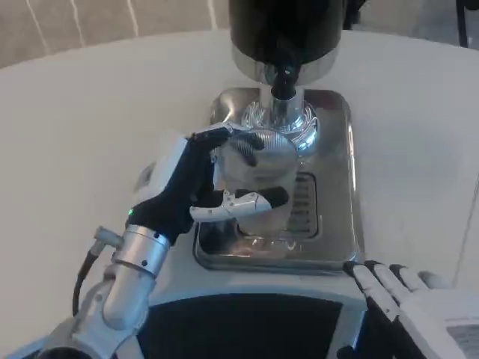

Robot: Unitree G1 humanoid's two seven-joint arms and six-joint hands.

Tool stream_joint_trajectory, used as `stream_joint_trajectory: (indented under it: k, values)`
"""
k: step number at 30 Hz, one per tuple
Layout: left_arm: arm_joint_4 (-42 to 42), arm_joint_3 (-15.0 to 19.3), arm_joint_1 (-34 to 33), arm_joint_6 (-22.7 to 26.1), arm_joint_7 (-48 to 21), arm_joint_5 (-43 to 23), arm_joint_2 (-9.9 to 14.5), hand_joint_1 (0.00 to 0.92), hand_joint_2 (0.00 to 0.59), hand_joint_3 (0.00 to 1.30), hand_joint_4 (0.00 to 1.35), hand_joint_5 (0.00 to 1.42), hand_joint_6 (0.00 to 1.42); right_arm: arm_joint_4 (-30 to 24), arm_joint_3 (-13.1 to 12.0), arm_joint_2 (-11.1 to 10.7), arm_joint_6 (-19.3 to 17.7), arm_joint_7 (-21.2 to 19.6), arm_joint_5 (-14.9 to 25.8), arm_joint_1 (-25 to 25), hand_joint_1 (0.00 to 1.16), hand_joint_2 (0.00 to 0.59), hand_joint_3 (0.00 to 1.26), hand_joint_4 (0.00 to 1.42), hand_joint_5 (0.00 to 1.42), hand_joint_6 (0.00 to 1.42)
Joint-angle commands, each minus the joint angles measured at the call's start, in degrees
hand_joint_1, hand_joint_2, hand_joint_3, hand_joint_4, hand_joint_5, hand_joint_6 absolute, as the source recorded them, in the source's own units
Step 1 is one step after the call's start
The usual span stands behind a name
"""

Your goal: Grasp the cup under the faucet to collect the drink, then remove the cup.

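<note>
Cup sitting under the faucet on the metal tray, left hand gripping it, right hand resting nearby, fingers straight and holding nothing.

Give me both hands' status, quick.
Left hand: holding the cup under the faucet.
Right hand: holding nothing, fingers extended, at the table edge.

Silver tray, black dispenser

Faucet close above cup.
</note>
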Motion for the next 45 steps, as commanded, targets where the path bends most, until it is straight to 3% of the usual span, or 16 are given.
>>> stream_joint_trajectory:
  k: [1, 8, 13, 16, 19, 24, 36, 45]
  values:
    - [1.86, -1.36, -2.89, 1.05, 2.82, 0.80, -1.44, 0.608, 0.005, 0.94, 1.13, 1.40, 1.42, -0.81, -1.07, 1.38, -1.28, -0.16, 1.23, 1.41, 0.23, 0.525, 0.00, 0.00, 0.00, 0.00]
    - [3.95, -3.78, -5.22, 4.69, 7.63, 3.28, -2.71, 0.606, 0.000, 0.94, 1.12, 1.38, 1.42, -0.81, -2.36, 2.28, -2.47, -0.64, 2.17, 2.76, 0.23, 0.525, 0.00, 0.00, 0.00, 0.00]
    - [3.96, -6.52, -6.40, 7.35, 12.71, 6.70, -2.28, 0.529, 0.000, 0.85, 0.90, 1.18, 1.41, -0.81, -2.65, 2.45, -2.61, -0.52, 2.41, 3.26, 0.23, 0.525, 0.00, 0.00, 0.00, 0.00]
    - [3.81, -8.53, -6.82, 8.96, 15.12, 9.03, -1.62, 0.399, 0.031, 0.69, 0.64, 0.96, 1.28, -0.81, -3.34, 2.36, -2.37, -0.38, 3.51, 3.17, 0.18, 0.502, 0.00, 0.00, 0.00, 0.00]
    - [3.77, -9.96, -6.96, 9.78, 16.40, 10.38, -1.04, 0.272, 0.057, 0.58, 0.40, 0.71, 1.05, -0.81, -4.23, 2.01, -2.08, 0.12, 4.92, 2.71, 0.12, 0.489, 0.00, 0.00, 0.00, 0.00]
    - [3.62, -11.30, -7.13, 10.06, 17.65, 11.03, 0.03, 0.204, 0.054, 0.45, 0.23, 0.50, 0.78, -0.81, -5.15, 1.74, -1.49, 1.04, 6.09, 1.45, 0.07, 0.482, 0.00, 0.00, 0.00, 0.00]
    - [2.76, -11.88, -7.00, 8.89, 18.29, 11.55, 2.42, 0.166, 0.054, 0.35, 0.15, 0.41, 0.60, -0.81, -3.35, 1.71, 0.30, 1.44, 4.86, 1.28, 0.06, 0.482, 0.00, 0.00, 0.00, 0.00]
    - [2.59, -11.00, -6.57, 8.30, 17.64, 10.39, 4.56, 0.153, 0.056, 0.33, 0.14, 0.40, 0.55, -0.81, -0.93, 1.73, 1.18, 0.81, 3.12, 1.57, 0.06, 0.487, 0.00, 0.00, 0.00, 0.00]
